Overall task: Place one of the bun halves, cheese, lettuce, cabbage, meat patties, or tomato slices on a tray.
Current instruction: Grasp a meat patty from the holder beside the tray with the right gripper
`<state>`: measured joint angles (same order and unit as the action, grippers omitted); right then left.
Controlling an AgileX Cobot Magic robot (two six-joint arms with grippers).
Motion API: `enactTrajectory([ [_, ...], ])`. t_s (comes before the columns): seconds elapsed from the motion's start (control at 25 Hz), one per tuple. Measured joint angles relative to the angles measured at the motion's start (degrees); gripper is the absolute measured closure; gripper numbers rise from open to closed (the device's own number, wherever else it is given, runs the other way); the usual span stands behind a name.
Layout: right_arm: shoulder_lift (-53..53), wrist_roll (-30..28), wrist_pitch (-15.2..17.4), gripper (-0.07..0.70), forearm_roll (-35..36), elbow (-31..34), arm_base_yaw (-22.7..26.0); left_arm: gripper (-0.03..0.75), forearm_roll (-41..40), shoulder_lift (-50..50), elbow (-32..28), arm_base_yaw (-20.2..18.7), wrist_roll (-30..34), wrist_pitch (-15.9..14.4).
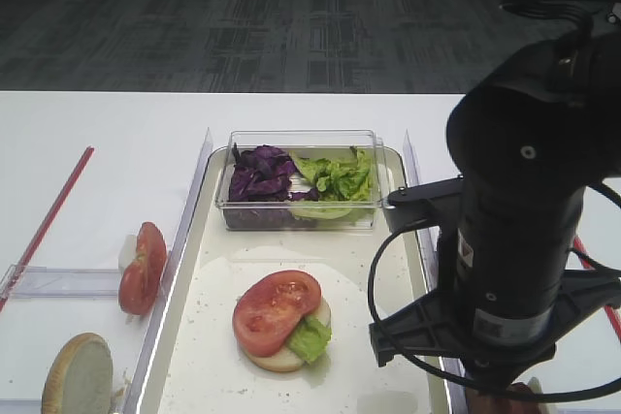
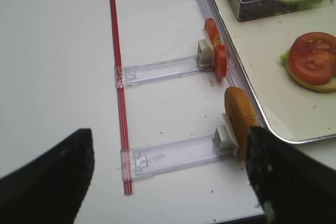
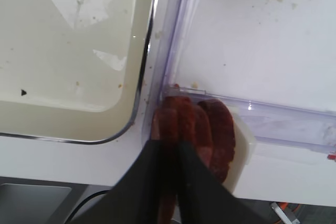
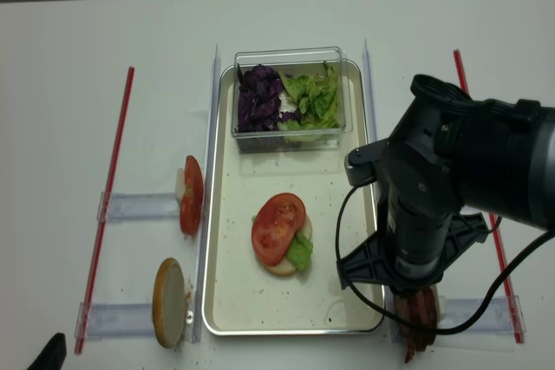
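Pinching together on the upright edge of one of the meat patties [image 3: 181, 129], the right claw [image 3: 170, 148] is reaching down into the stack standing on edge in a clear rack [image 3: 273, 124] just right of the tray [image 3: 137, 100]. The discs are looking thin, soft and a little slick, so gripping deep across the flat faces seems safest. Off to the claw's left, the tray is carrying a bun half [image 1: 281, 356] with lettuce [image 1: 309, 338] and a tomato slice [image 1: 276, 309] on the white table [image 1: 97, 143], while the left claw [image 2: 168, 174] is hanging with its fingers wide apart.
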<state>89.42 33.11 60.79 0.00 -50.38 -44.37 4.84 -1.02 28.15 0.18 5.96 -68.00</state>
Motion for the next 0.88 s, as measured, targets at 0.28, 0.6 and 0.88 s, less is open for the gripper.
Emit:
enactTrajectory([
  [0.28, 0.0, 0.0, 0.0, 0.519, 0.0, -0.4, 0.0, 0.170, 0.0, 0.0, 0.0, 0.0, 0.0, 0.0],
  [0.6, 0.0, 0.0, 4.5, 0.520, -1.1, -4.1, 0.0, 0.170, 0.0, 0.0, 0.0, 0.0, 0.0, 0.0],
  [0.88, 0.0, -0.2, 5.0, 0.520, -1.1, -4.4, 0.0, 0.170, 0.0, 0.0, 0.0, 0.0, 0.0, 0.0],
])
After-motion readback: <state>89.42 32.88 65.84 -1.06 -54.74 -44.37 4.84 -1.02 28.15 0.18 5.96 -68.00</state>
